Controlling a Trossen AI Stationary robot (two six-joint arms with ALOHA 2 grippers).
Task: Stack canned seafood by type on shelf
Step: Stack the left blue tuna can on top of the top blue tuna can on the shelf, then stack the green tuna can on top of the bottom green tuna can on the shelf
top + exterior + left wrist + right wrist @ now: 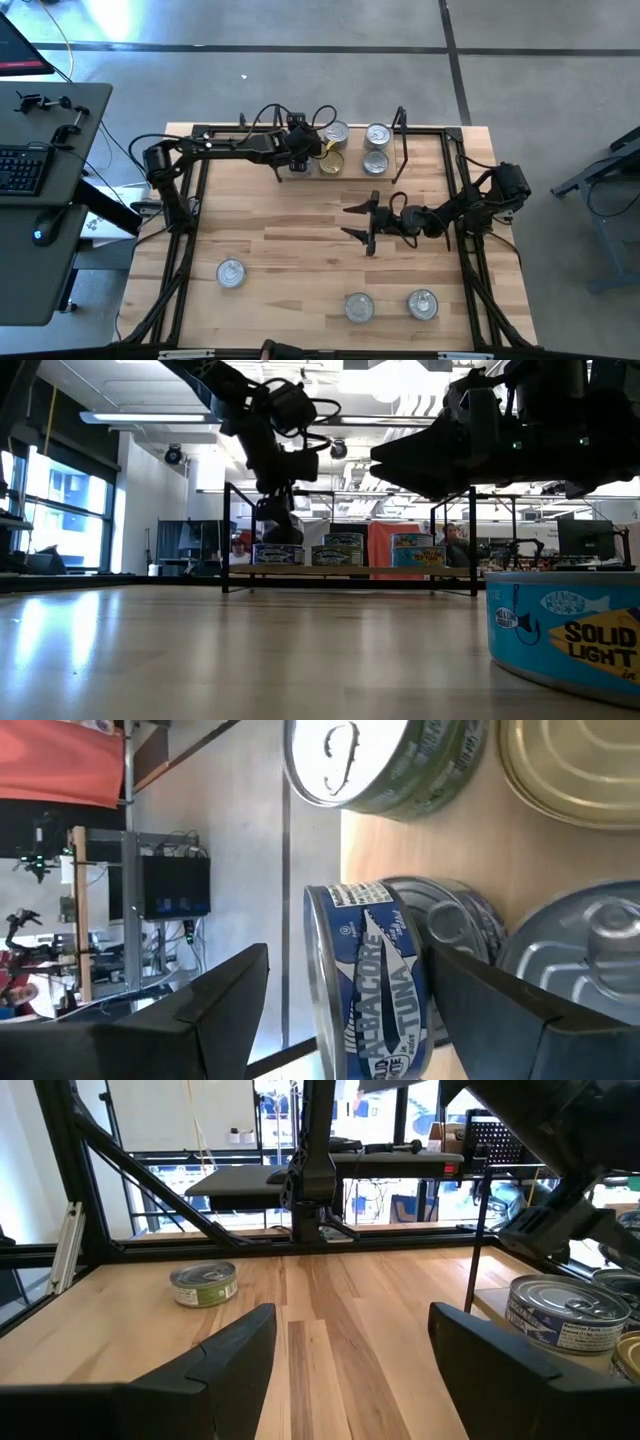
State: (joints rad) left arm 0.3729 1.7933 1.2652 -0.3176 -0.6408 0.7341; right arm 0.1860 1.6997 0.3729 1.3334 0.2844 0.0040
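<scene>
The left tool (300, 157) is sitting spread astride the blue albacore tin (375, 982) on the shelf (352, 168), while the right tool (362, 222), also spread and empty, is hovering mid-surface, nearer the three loose tins (359, 307).

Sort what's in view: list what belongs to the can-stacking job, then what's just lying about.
Job:
- shelf with tins on it, including the Albacore tuna tin
- three loose tins on the tabletop
- left gripper, open around the Albacore tin
- right gripper, open, mid-table

Lying about:
- keyboard and mouse on the side desk
</scene>
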